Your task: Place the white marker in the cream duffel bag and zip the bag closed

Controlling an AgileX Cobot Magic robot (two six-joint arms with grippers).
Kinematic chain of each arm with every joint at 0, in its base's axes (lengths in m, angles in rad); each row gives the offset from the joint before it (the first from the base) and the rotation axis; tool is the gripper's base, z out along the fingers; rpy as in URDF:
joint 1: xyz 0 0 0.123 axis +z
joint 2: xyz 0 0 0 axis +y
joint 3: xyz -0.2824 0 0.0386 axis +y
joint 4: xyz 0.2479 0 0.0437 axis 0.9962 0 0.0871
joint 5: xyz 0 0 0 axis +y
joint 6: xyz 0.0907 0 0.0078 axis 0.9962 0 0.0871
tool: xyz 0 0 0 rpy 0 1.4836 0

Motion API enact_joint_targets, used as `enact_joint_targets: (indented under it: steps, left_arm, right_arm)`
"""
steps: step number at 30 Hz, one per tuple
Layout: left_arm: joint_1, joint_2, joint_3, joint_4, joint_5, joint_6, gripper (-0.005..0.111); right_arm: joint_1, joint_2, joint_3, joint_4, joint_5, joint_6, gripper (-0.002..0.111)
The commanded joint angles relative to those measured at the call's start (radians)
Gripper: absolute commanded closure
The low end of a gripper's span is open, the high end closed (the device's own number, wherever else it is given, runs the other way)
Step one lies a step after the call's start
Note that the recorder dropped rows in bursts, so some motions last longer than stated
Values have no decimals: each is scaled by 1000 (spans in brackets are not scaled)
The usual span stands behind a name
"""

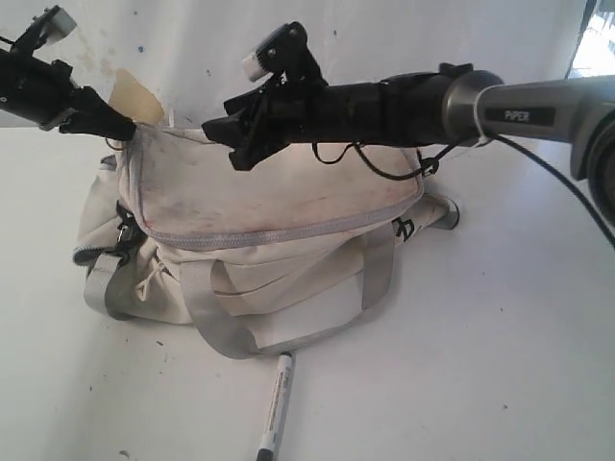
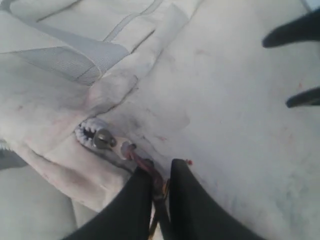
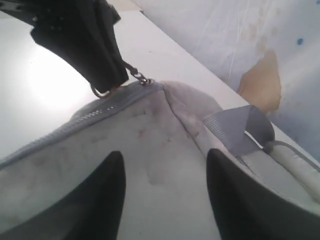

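Observation:
The cream duffel bag [image 1: 259, 221] sits mid-table with its grey-zippered top panel [image 3: 150, 150] facing up. On the table in front of the bag lies the white marker [image 1: 276, 403], outside it and untouched. My left gripper [image 1: 127, 130] is at the bag's far left corner, shut on the zipper pull cord [image 2: 150, 167] just behind the metal slider [image 2: 102, 138]. Above the top panel my right gripper [image 1: 228, 144] hovers open with nothing between its fingers [image 3: 107, 195]. The right wrist view also shows the left gripper [image 3: 95, 50] holding the pull [image 3: 137, 76].
Grey webbing handles [image 1: 221, 336] droop over the bag's front onto the white table [image 1: 480, 365]. A wall with a tan patch [image 1: 135, 96] stands close behind the bag. A black cable [image 1: 384, 165] hangs under the right arm.

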State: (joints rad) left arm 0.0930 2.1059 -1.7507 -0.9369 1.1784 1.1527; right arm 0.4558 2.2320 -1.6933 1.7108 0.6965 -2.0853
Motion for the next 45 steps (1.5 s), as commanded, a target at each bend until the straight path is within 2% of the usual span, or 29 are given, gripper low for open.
enact_joint_targets:
  steps: [1, 7, 16, 21, 23, 28, 34, 39, 42, 45]
  left_arm:
    - [7, -24, -8, -34, 43, 233, 107]
    - [7, -24, -8, -159, 43, 316, 107]
    - [7, -24, -8, -155, 43, 312, 107]
    - [5, -24, -8, -155, 43, 312, 107]
    - [5, -24, -8, -153, 43, 312, 107]
    - [5, -24, -8, -154, 43, 264, 107]
    - [5, -24, -8, -151, 43, 252, 107]
    - [5, -24, -8, -147, 43, 252, 107]
    - [5, -24, -8, -147, 43, 252, 107]
    - [5, -24, -8, -122, 43, 252, 107]
  right_arm:
    - [35, 43, -53, 34, -98, -47, 61]
    - [65, 83, -110, 34, -96, -46, 61]
    - [72, 157, -237, 34, -164, -46, 60]
    - [85, 193, -270, 34, -162, -38, 52]
    - [90, 196, -270, 34, -176, 70, 52]
    - [83, 191, -272, 34, -287, 679, 53]
    - [36, 189, -309, -58, -148, 1286, 53]
    - [34, 189, -335, -87, -138, 1464, 53]
    - [43, 189, -370, -409, -138, 1459, 53]
    - [44, 189, -453, -728, -24, 1380, 53]
